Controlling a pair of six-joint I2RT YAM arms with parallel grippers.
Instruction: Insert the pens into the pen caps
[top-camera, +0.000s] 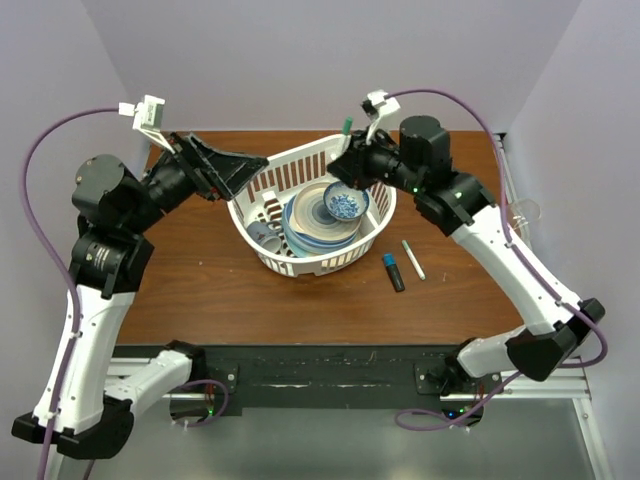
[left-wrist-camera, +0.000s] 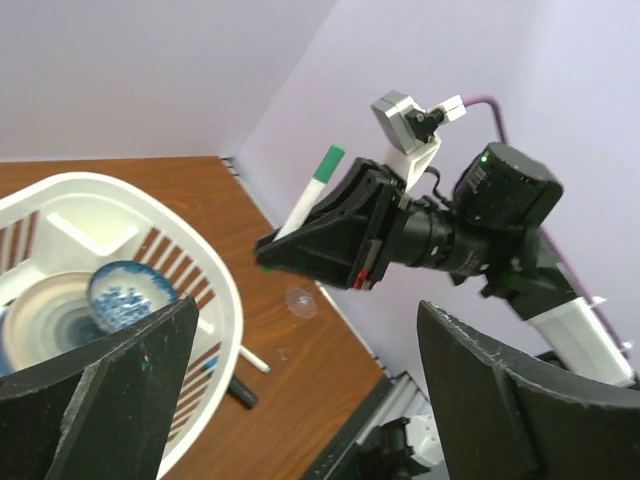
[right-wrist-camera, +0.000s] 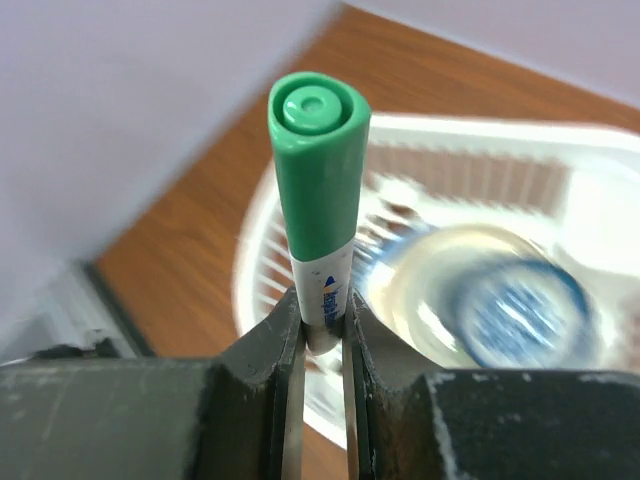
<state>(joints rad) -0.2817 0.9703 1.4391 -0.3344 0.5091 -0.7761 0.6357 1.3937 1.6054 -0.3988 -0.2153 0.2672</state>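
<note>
Pinching a capped pen (right-wrist-camera: 318, 210) is the right gripper (right-wrist-camera: 322, 322).

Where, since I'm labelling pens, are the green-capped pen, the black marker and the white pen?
Green-capped pen (right-wrist-camera: 318, 150): right wrist view, on its green cap.
Black marker (top-camera: 394, 273): top external view, mid-barrel.
White pen (top-camera: 413, 259): top external view, mid-barrel.

green-capped pen (right-wrist-camera: 318, 200): held aloft | black marker (top-camera: 393, 271), white pen (top-camera: 413, 259): flat, adjacent
</note>
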